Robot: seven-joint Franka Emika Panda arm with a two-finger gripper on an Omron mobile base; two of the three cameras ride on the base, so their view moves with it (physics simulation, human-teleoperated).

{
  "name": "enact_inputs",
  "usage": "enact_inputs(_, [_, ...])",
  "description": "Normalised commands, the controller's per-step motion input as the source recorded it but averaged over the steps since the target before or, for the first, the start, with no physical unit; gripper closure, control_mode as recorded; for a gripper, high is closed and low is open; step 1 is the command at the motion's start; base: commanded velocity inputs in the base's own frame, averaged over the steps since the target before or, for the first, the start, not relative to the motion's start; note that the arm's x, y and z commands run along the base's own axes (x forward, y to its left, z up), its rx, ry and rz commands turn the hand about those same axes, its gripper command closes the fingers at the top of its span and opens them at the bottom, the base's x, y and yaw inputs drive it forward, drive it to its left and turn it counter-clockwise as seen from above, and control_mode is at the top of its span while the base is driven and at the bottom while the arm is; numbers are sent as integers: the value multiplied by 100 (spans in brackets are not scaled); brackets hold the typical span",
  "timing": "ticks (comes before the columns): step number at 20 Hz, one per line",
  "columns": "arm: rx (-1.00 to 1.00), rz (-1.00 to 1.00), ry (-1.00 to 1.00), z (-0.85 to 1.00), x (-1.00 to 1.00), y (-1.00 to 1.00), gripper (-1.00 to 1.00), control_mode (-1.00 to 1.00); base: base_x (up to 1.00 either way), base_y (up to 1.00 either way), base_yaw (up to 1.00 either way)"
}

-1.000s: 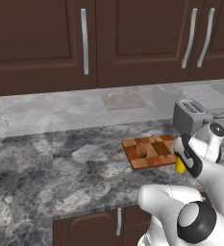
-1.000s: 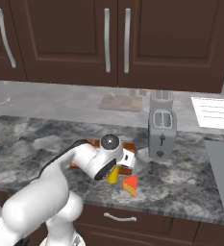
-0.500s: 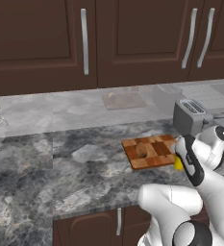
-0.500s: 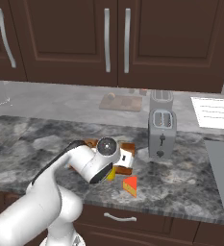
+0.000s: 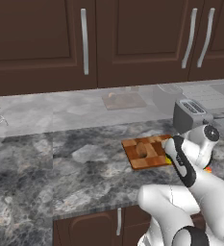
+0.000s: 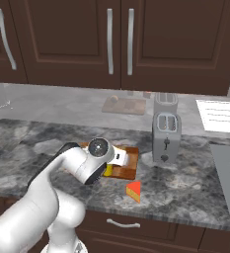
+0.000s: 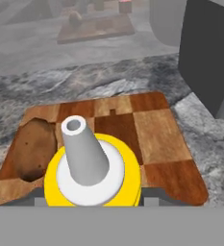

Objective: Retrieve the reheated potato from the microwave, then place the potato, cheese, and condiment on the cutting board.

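The condiment is clamped in the part-closed gripper over the cutting board. The potato is seen on the board in the hand view; the cheese is shown on the counter in the right base view.

A silver two-slot toaster stands on the grey marbled counter right of the jaws; dark wooden cabinets with metal handles hang above them
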Motion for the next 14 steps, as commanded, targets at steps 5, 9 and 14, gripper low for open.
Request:
enact_inputs(5, [-2, 0, 0, 3, 45, 24, 100, -100, 0, 0, 0])
enact_inputs(9, [0, 3, 0, -1, 42, 13, 100, -100, 0, 0, 0])
enact_inputs(14, [0, 8, 0, -10, 31, 6, 100, -100, 0, 0, 0])
